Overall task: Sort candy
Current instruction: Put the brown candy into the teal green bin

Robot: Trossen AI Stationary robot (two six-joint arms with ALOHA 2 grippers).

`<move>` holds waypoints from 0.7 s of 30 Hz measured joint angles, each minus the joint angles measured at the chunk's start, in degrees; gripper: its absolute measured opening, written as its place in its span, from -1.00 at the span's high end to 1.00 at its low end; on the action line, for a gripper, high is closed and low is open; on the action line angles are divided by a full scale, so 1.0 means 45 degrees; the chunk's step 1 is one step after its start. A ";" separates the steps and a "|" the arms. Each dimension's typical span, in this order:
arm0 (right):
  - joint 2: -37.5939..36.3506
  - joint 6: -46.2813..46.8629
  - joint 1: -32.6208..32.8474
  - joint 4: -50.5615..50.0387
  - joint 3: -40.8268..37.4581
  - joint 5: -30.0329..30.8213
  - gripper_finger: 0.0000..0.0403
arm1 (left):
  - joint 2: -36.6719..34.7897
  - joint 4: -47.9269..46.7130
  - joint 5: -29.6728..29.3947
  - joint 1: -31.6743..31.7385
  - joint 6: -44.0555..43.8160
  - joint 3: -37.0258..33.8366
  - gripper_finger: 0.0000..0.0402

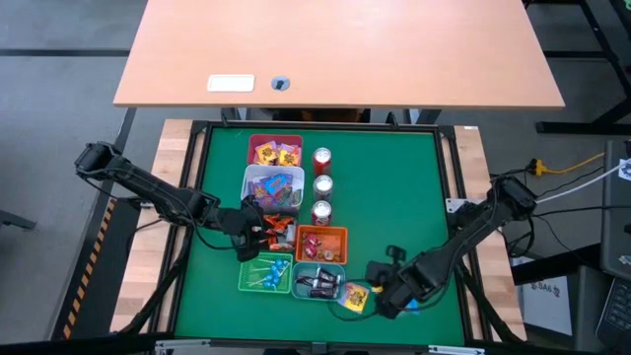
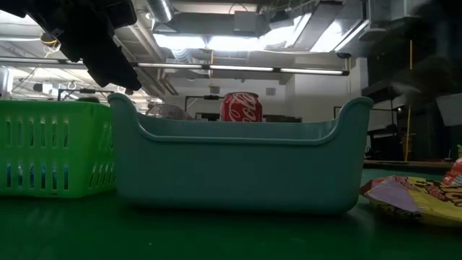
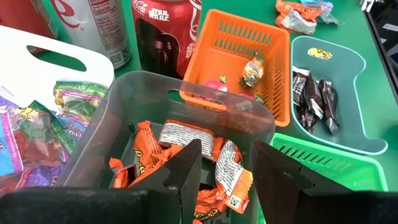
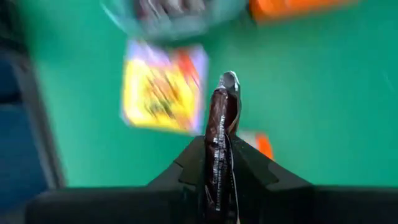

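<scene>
My right gripper (image 4: 221, 155) is shut on a dark brown wrapped candy (image 4: 219, 118) above the green mat, near the table's front right (image 1: 389, 294). A yellow candy packet (image 4: 163, 87) and a small orange candy (image 4: 265, 145) lie on the mat below it. My left gripper (image 3: 227, 174) stands open over a clear bin (image 3: 124, 106) holding several orange-wrapped candies (image 3: 186, 137) and touches nothing. In the high view it is over the bins (image 1: 258, 229). My right gripper pinches the dark brown candy between its two fingers, coming from above and pointing steeply down. The candy lies along the fingers on its edge, and its crimped end (image 4: 228, 81) sticks out past the fingertips. It is lifted clear of the mat.
An orange bin (image 1: 321, 244), a green bin (image 1: 266, 273) and a teal bin (image 1: 318, 280) with dark candies stand at the front centre. A white bin (image 1: 273, 184) and a red bin (image 1: 274, 151) stand behind. Three cans (image 1: 322, 185) line up beside them. The back of the mat's right half is free.
</scene>
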 joint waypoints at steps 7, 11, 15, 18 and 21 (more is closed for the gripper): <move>0.0320 -0.3409 -0.0847 0.4290 0.0005 -0.0029 0.73 | 0.0000 0.0004 0.0000 0.0004 0.0000 0.0000 0.37; 0.0652 -0.5154 -0.1203 0.5697 0.0005 -0.0249 0.73 | 0.0000 0.0004 0.0000 0.0004 0.0019 0.0000 0.37; 0.0867 -0.5900 -0.1586 0.6669 0.0005 -0.0829 0.73 | 0.0000 0.0010 -0.0003 0.0001 0.0019 0.0000 0.37; 0.0879 -0.6122 -0.1781 0.7084 0.0005 -0.1065 0.73 | 0.0000 0.0014 -0.0005 0.0003 0.0019 0.0000 0.37; 0.0879 -0.6075 -0.1919 0.7325 0.0005 -0.1240 0.72 | 0.0002 0.0009 -0.0004 0.0004 0.0024 0.0000 0.37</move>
